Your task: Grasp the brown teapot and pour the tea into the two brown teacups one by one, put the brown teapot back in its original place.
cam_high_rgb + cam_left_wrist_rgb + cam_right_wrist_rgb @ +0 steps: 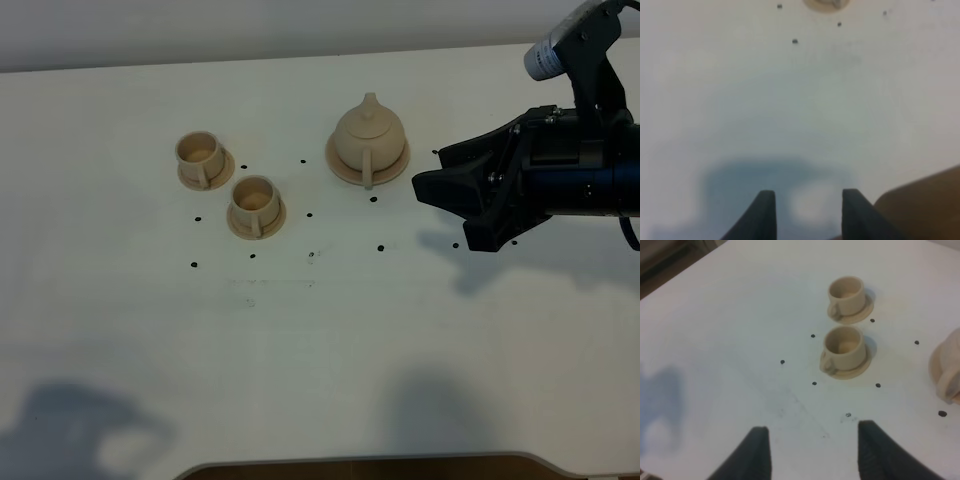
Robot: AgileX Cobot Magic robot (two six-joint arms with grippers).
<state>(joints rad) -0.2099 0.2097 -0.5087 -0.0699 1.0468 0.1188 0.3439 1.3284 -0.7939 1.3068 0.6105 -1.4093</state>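
The brown teapot (368, 138) stands upright on its round saucer at the back centre of the white table, lid on, handle toward the front. It shows at the edge of the right wrist view (947, 365). The two brown teacups (200, 158) (254, 205) stand on their saucers to its left, and both show in the right wrist view (846, 292) (844, 347). No tea shows in them. My right gripper (428, 170) is open and empty, just right of the teapot and apart from it (812, 432). My left gripper (807, 200) is open and empty over bare table.
Small black dots (310, 214) mark the table around the cups and teapot. A tan saucer's rim (825, 4) shows at the far edge of the left wrist view. The table's front edge (360, 465) runs along the bottom, with a brown surface (925, 200) beyond it.
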